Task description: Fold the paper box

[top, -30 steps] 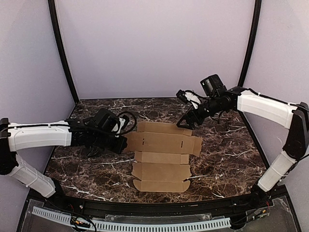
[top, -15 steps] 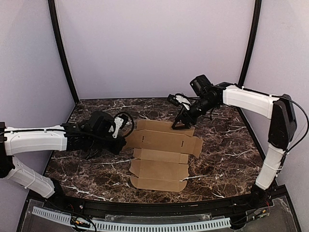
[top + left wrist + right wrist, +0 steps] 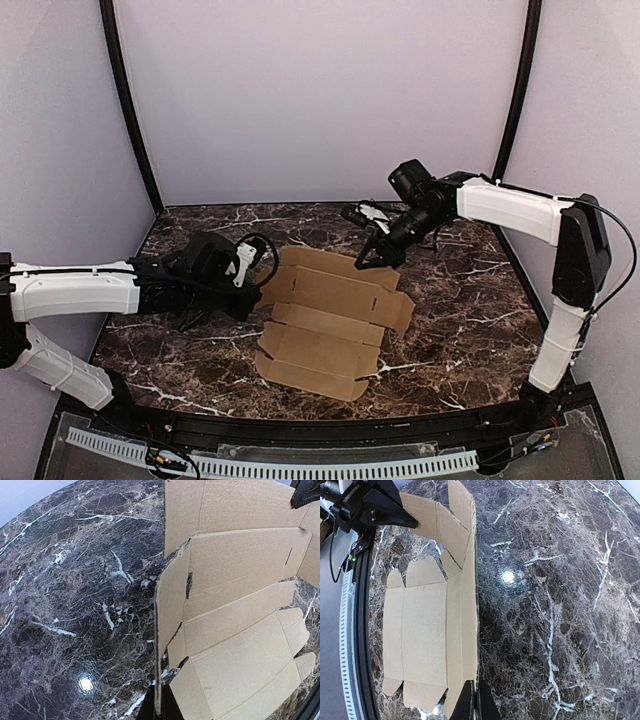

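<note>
1. Near the left edge of the marble table (image 3: 150, 335), the left gripper (image 3: 247, 296) reaches in low against the left side of the paper box (image 3: 330, 320). In its wrist view the fingers are almost together, and the thin edge of a side flap (image 3: 169, 622) runs down between them. It looks pinched on that flap, which stands up off the marble, as it did a second ago.

2. The paper box sits mid-table as an unfolded brown blank, with one end toward the back edge and the other toward the arms' bases. A second ago it lay square to the table edges. Now it is skewed, its near end swung toward the near-left corner (the whole sheet has turned, not just one flap).

3. The right gripper (image 3: 370, 256) is at the blank's far-right corner, having crept leftward over the last second. Its wrist view shows the fingers nearly closed with the edge of the far panel (image 3: 469, 630) running in between them. I take it to be holding that edge, though the contact sits at the very bottom of the view and is hard to confirm.

4. My reading is that both arms have hold of the sheet and the first creases are only starting. The skew suggests the cardboard is sliding as much as bending. No wall is fully up yet, so most of the folding is still to come.
</note>
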Available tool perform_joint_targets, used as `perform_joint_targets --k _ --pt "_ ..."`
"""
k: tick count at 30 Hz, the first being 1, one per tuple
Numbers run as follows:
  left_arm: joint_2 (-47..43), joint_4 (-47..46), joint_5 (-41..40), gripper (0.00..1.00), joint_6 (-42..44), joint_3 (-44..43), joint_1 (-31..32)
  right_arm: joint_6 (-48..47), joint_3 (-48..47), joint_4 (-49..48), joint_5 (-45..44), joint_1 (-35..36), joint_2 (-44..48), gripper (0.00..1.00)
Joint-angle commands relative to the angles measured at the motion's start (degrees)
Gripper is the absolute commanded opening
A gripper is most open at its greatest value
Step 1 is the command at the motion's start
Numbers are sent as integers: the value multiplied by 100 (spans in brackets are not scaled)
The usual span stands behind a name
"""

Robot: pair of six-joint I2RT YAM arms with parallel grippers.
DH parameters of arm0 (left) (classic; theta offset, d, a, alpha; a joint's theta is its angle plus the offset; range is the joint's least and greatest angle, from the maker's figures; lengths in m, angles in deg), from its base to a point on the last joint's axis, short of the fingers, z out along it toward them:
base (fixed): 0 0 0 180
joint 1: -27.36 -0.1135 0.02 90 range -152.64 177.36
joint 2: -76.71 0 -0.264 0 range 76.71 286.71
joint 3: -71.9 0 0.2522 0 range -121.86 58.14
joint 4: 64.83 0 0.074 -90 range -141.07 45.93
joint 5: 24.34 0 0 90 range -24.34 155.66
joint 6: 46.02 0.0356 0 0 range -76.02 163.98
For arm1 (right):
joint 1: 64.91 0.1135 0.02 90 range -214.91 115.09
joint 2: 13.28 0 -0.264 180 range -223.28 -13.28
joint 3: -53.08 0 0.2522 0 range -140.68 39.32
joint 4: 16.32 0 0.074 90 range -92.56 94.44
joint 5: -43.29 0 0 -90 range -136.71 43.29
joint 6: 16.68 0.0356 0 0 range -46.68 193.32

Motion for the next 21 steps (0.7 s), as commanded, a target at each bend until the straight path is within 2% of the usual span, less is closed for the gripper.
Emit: perform_joint_targets --k 1,9,21 --pt "-51 -99 -53 0 3 148 -4 11 21 -44 -237 110 112 0" --pt "-165 38 -97 2 7 134 -2 467 644 -716 -797 263 635 0" --pt "-443 168 72 23 -220 161 -15 618 1942 -2169 -2652 980 1512 0"
